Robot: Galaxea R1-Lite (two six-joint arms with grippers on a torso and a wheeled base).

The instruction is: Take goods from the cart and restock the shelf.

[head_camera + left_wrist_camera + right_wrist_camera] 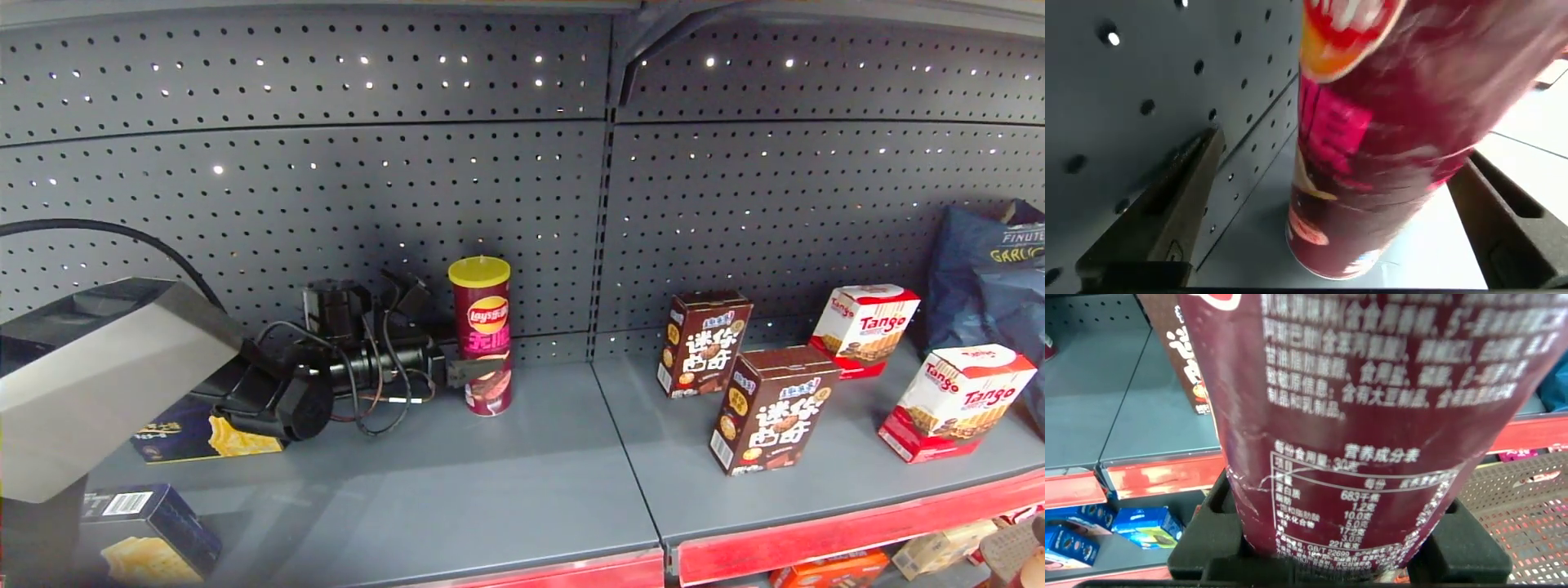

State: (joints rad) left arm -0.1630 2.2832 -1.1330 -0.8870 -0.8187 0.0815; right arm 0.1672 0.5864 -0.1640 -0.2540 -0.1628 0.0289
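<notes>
A purple-red chips can [483, 343] with a yellow lid stands upright on the grey shelf [490, 482], close to the perforated back panel. My left gripper [478, 371] is open around its lower part. In the left wrist view the can [1388, 139] stands between the fingers [1167, 212], and a gap shows on the panel side. My right gripper [1335, 539] is shut on a second dark red chips can [1355, 416], held in front of the shelf's red edge [1159, 474].
Two brown boxes [767, 408] and two red-and-white wafer boxes [955, 400] stand on the right half of the shelf, with blue bags [992, 269] at the far right. Dark blue cracker boxes [147, 535] lie at the left. A grey-brown mesh basket [1527, 498] sits below the right arm.
</notes>
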